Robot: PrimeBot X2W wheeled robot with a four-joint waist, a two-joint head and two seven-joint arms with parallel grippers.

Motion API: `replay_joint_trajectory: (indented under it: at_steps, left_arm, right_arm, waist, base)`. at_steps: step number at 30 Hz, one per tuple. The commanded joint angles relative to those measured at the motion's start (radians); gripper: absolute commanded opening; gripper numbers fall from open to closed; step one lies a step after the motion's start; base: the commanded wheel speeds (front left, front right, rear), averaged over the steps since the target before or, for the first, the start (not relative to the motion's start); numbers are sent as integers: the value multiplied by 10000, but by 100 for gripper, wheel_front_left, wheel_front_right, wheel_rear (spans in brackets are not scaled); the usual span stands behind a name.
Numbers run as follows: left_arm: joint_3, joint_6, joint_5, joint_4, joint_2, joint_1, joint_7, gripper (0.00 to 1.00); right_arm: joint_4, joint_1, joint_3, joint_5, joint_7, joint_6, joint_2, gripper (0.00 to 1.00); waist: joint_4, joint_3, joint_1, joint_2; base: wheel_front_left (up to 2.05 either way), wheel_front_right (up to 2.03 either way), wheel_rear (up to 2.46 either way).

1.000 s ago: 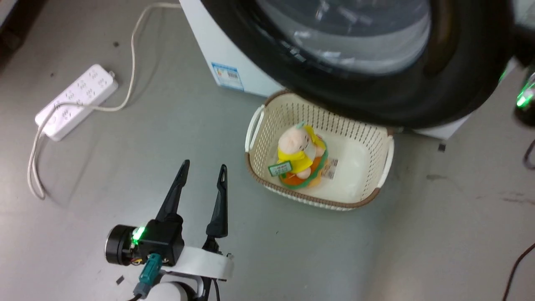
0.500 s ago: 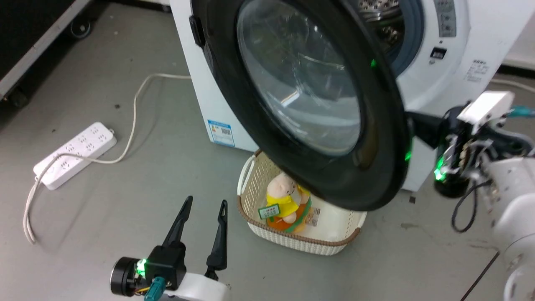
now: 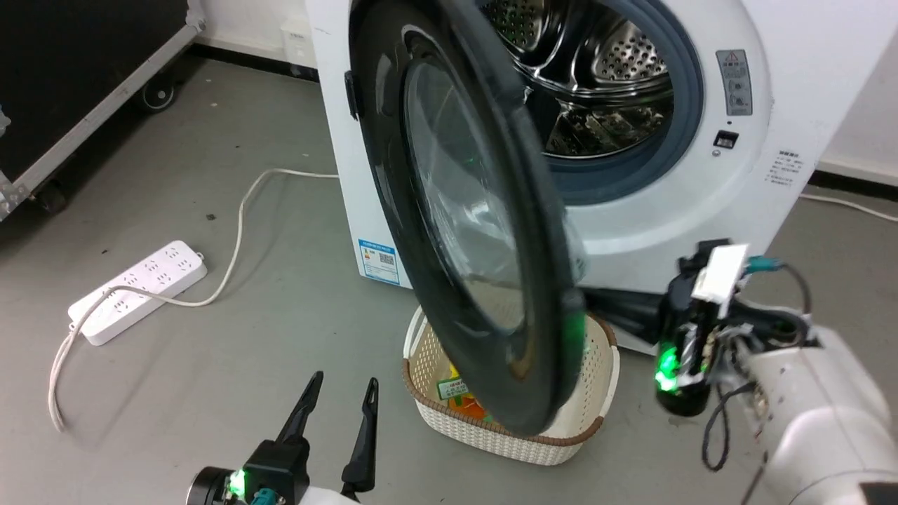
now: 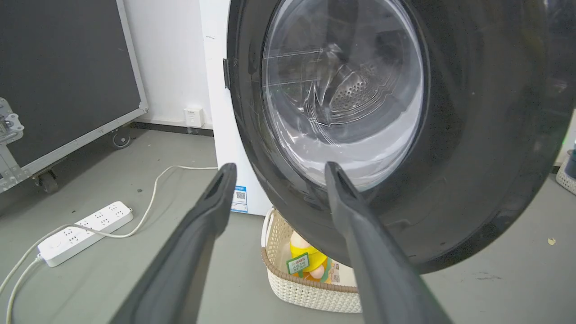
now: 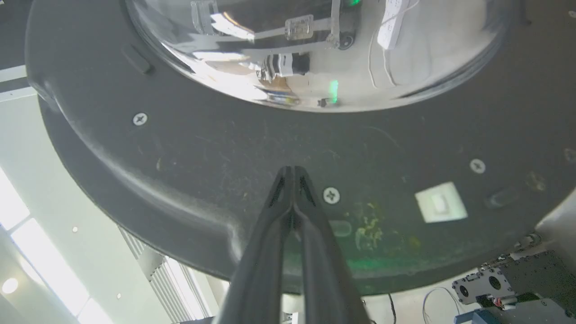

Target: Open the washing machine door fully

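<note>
Swung further out on its hinge than half a second ago, the door now stands nearly edge-on in the head view, which has itself lifted, and bares most of the drum of the machine. It is about half open, hanging over the basket on the floor, so full opening is not yet reached. The right claw has its fingers pressed together into one blunt point. Its tips are set against the door's inner face, below the window and just beside a screw. That looks chosen for pushing rather than gripping. The left claw is spread and holds nothing. It sits low and well left of the door's edge, probably to leave the swing free. By count: one door, one machine, two baskets (one with a toy in it), one power strip and two claws.
</note>
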Motion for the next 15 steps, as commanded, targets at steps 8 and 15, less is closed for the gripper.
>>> replay_joint_trajectory:
  at_steps: [8, 15]
  left_arm:
    - [29, -202, -133, 151, 20, 222, -53, 100]
    - [-20, -152, -215, 150, 20, 295, -53, 100]
  right_arm:
    - [-1833, 1675, 3988, 3554, -747, 10, 82, 0]
    - [-3170, 2311, 6477, 4975, -2766, 10, 82, 0]
  waist:
    - [114, -129, 1, 0]
    - [44, -194, 1, 0]
  base:
    - [0, 0, 0]
    - [0, 0, 0]
